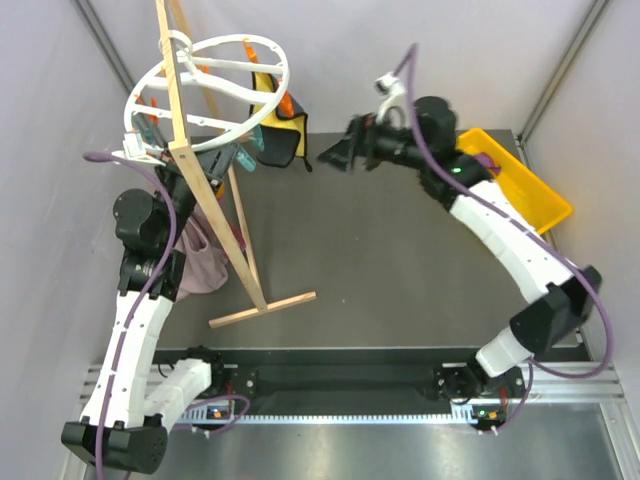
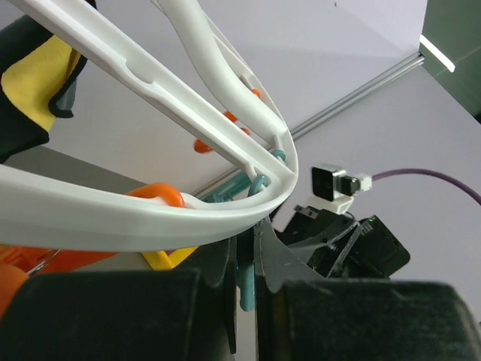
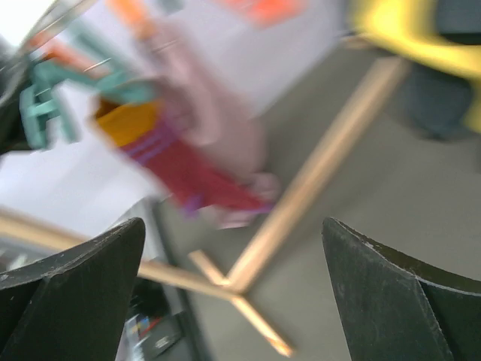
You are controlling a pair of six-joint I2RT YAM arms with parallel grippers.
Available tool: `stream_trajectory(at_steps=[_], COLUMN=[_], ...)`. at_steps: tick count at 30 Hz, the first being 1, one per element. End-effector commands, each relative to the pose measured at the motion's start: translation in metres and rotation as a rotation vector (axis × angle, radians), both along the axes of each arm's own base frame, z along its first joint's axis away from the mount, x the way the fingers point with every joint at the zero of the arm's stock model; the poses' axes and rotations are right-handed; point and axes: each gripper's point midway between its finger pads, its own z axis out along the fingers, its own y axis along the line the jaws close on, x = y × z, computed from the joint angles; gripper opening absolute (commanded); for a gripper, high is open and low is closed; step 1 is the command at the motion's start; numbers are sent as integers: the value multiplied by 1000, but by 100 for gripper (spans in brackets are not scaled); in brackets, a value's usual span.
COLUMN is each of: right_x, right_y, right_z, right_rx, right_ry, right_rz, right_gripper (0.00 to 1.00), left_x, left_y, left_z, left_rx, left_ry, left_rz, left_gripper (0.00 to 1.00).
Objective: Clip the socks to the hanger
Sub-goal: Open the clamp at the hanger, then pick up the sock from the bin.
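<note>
The white wheel-shaped hanger hangs on the wooden stand at the back left; its rim fills the left wrist view. My left gripper sits right under the rim and is shut on a teal clip. One maroon sock with an orange patch shows blurred in the right wrist view, hanging below teal clips. I cannot make out a second sock. My right gripper is open and empty, held in the air right of the hanger.
The wooden stand has its foot on the dark mat. A pale mauve cloth hangs by the left arm. A yellow-and-black garment hangs from the hanger. A yellow bin stands at the right.
</note>
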Motion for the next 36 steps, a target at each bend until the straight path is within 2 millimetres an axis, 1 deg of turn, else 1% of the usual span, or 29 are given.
stream_trajectory(at_steps=[1,2,3,4,5,7,9,10,11,12,13,14,15,16,17,18,20,21,23,24,26,28,29,30,32,33,34,35,36], right_x=[40,55,65,81,87,101,109,114,117,126,132,138,149,155,160,168,179,185,196,202,213,220,226,229,241,245,246,252,255], right_y=[-101,-136,-161,-203,-229,-302,-339,-368,-387,-399,-417,-421,-427,-437,-437,-441,-447,-448,-455,-453,-457,-458,-463,-464,-467,-468,-471,-473,-474], right_z=[31,11,2,-6,-26,-42,-62,-70,-78,-95,-103,-112,-136,-141,-151,-173,-182,-198,-204,-216,-218,-230,-228,-238,-233,-241,-243,-237,-242], right_rx=[-30,-95,-127,-165,-212,-285,-334,-344,-353,-374,-374,-374,-395,-381,-375,-391,-363,-361,-309,-296,-261,-218,-186,-180,-108,-78,-15,31,52], right_ry=[-117,-75,-61,-53,-27,-10,31,52,73,105,118,142,196,218,242,287,303,329,332,351,337,358,338,359,344,360,384,360,369], right_rz=[-390,-553,-649,-778,-856,-1074,-1162,-1223,-1262,-1283,-1319,-1307,-1302,-1317,-1298,-1296,-1308,-1306,-1335,-1317,-1342,-1362,-1376,-1380,-1396,-1395,-1408,-1412,-1418], right_gripper=[100,100,100,100,100,100,97,95,93,85,81,77,67,62,57,54,55,59,63,65,67,74,74,74,75,74,72,70,70], left_x=[-8,-7,-7,-7,-8,-9,-8,-9,-9,-9,-9,-9,-10,-11,-12,-11,-12,-13,-13,-13,-13,-13,-14,-14,-13,-13,-15,-15,-14], left_y=[0,1,1,1,1,0,0,0,0,0,-1,-1,-2,-2,-2,-3,-3,-4,-5,-5,-5,-6,-6,-6,-7,-7,-8,-8,-8], left_z=[9,8,8,7,7,7,4,4,5,4,3,3,2,3,3,1,1,1,-1,-2,-3,-5,-5,-6,-6,-6,-5,-5,-6], left_rx=[35,35,35,37,37,38,43,45,45,44,43,42,39,39,39,41,41,39,36,33,32,34,35,36,36,36,37,36,38], left_ry=[-17,-13,-10,-4,-5,-4,2,0,0,3,6,4,6,4,5,7,8,9,14,17,18,19,18,19,21,21,18,18,19], left_rz=[8,13,15,13,10,7,8,9,9,7,2,-2,-6,-7,-12,-13,-18,-21,-28,-32,-34,-34,-35,-39,-44,-44,-49,-51,-50], left_gripper=[0,0,0,0,0,0,0,0,0,0,0,0,0,0,0,0,0,0,0,0,0,0,0,0,0,0,0,0,0])
